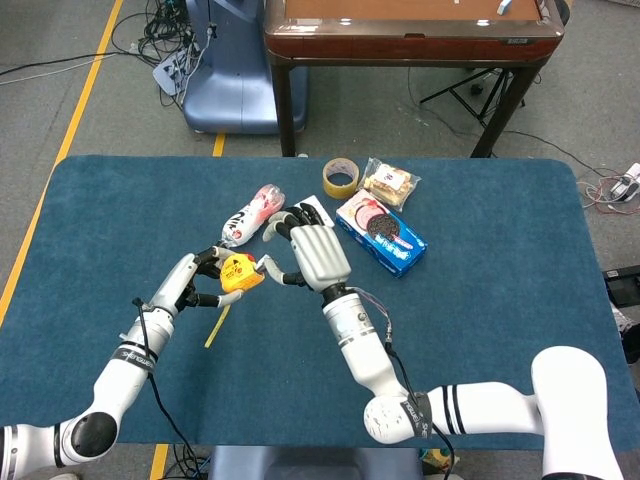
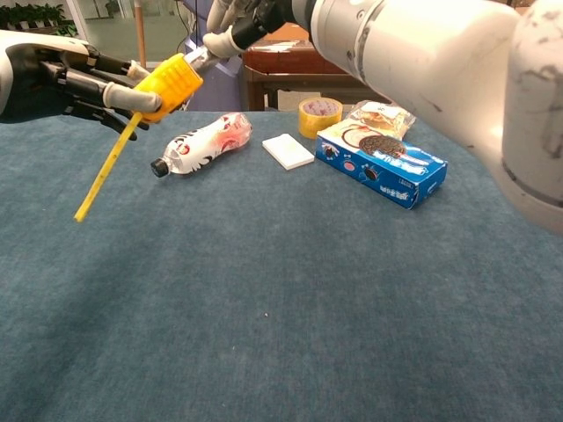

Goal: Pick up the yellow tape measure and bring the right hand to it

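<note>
My left hand (image 1: 192, 283) holds the yellow tape measure (image 1: 240, 272) up off the blue table; in the chest view the left hand (image 2: 62, 79) grips the tape measure (image 2: 171, 83) at the upper left. A short length of yellow tape blade (image 2: 107, 170) hangs down from the case. My right hand (image 1: 316, 256) is just right of the case with its fingers spread and holds nothing. Its thumb tip (image 1: 266, 267) reaches the case's right side. The chest view shows only part of the right hand (image 2: 236, 14) at the top edge.
Behind the hands lie a plastic bottle (image 1: 250, 214), a white card (image 1: 313, 210), a roll of tape (image 1: 340, 178), a snack bag (image 1: 390, 182) and a blue cookie box (image 1: 382, 233). A brown table (image 1: 410, 40) stands beyond the blue table's far edge (image 1: 300, 160).
</note>
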`<action>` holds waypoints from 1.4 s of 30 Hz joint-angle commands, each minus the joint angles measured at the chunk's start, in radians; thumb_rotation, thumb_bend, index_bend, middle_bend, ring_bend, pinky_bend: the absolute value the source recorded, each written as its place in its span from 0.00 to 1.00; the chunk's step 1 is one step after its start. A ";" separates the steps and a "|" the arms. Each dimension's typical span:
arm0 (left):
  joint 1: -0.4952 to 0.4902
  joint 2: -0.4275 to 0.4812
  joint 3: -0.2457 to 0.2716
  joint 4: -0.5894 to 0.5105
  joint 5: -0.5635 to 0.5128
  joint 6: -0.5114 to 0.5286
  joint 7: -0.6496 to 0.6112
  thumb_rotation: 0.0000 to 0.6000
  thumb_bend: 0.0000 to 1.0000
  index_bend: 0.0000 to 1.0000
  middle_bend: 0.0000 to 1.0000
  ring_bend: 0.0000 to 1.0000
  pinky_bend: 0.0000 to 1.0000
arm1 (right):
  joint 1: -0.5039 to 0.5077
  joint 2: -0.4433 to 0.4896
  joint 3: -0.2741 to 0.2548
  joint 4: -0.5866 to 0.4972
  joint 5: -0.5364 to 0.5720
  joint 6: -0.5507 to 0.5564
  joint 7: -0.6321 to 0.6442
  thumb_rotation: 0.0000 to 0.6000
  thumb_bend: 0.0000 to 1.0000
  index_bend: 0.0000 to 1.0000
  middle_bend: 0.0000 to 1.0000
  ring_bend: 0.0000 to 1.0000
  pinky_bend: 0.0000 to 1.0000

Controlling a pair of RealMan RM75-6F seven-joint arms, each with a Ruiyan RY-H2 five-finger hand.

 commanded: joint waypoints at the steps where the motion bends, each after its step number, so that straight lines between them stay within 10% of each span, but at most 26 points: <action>1: 0.000 0.001 0.000 0.001 0.001 -0.001 -0.004 1.00 0.21 0.42 0.49 0.33 0.29 | 0.002 -0.003 0.002 0.003 0.000 0.002 0.003 1.00 0.45 0.46 0.32 0.18 0.06; 15: -0.003 0.002 0.002 0.014 0.003 -0.008 -0.022 1.00 0.21 0.42 0.49 0.33 0.29 | 0.019 -0.021 0.016 0.013 0.025 0.007 -0.001 1.00 0.49 0.56 0.57 0.41 0.06; 42: -0.003 0.003 0.012 0.042 0.010 -0.037 -0.050 1.00 0.21 0.42 0.49 0.33 0.29 | 0.007 -0.041 0.005 0.043 -0.052 0.010 0.066 1.00 0.80 0.64 0.64 0.47 0.06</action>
